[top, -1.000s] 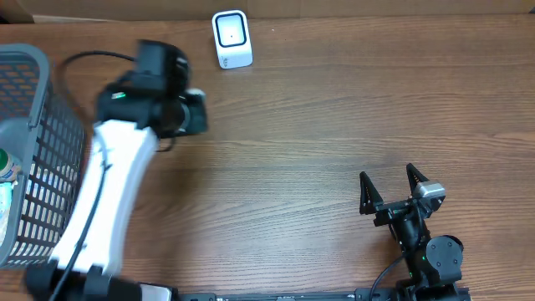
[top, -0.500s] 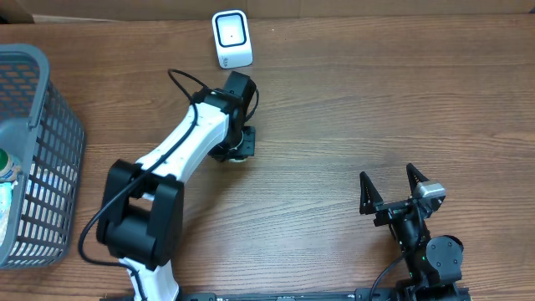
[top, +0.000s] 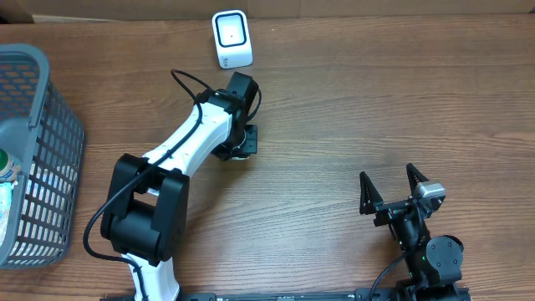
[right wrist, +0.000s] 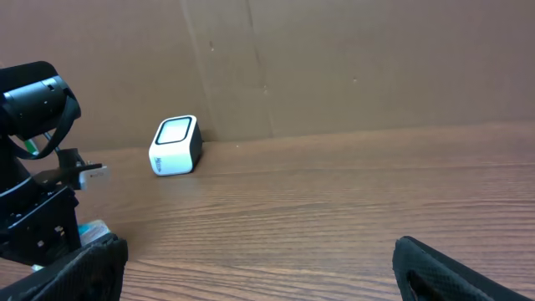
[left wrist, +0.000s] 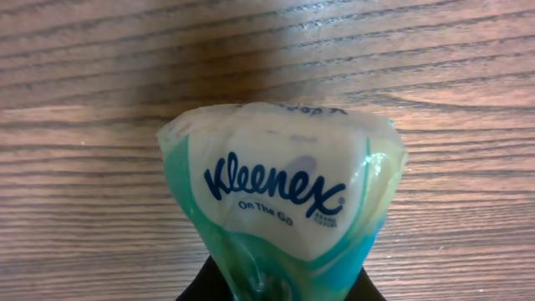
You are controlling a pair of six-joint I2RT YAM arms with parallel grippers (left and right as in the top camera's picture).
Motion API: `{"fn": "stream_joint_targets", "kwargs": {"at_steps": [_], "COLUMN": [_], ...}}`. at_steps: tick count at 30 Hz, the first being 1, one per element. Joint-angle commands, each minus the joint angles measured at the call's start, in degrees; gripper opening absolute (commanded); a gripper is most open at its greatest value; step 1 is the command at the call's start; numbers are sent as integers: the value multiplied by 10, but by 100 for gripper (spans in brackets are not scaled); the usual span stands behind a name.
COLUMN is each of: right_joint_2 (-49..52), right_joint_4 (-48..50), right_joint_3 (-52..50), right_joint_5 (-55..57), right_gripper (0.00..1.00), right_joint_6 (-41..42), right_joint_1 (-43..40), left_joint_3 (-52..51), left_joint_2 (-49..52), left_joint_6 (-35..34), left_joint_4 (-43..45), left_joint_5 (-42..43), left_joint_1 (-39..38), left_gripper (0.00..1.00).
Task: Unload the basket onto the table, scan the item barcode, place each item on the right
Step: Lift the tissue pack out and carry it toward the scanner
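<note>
Just near of the scanner, left of centre on the counter, the left gripper points down, pinched narrow on a Kleenex pack; the left wrist view shows the pack close up, logo upright, its lower end squeezed between the dark fingers, with wood grain behind it; pack and scanner are near but apart; whether the pack touches the counter I cannot tell; at the near right the right gripper stands wide, holding nothing; a grey basket sits at the left edge, with items inside.
</note>
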Motion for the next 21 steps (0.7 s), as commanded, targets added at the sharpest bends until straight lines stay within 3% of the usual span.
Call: {"fn": "stream_joint_targets", "kwargs": {"at_steps": [1,6,7,8,10,11,12,16,21], "right_joint_2": [-6,-6,-6,-6,-6,-6,-6,-6,-6], "right_joint_4": [2,2,2,2,2,2,2,2,2], "right_joint_3": [-6,-6,-6,-6,-6,-6,-6,-6,-6], "right_joint_5": [-3,-3,-3,-3,-3,-3,-3,-3,-3], "right_gripper": [100,100,100,100,100,100,100,100,100], "right_joint_6": [2,2,2,2,2,2,2,2,2], "right_joint_1": [-3,-3,-3,-3,-3,-3,-3,-3,-3], "left_joint_3": [0,0,0,0,0,0,0,23,143], "left_joint_2": [2,2,2,2,2,2,2,0,-14], "left_joint_6": [-38,-67,-75,-81,-81,-81,-80,-65,-29], "left_joint_4": [11,43,46,50,57,60,61,54,-55], "left_joint_5": [17,24,24,24,28,28,28,31,18], "left_joint_1": [-24,-62,-66,-70,-75,-76,-76,-68,-44], "left_gripper": [9,14,20,29,74,91,96,100,100]}}
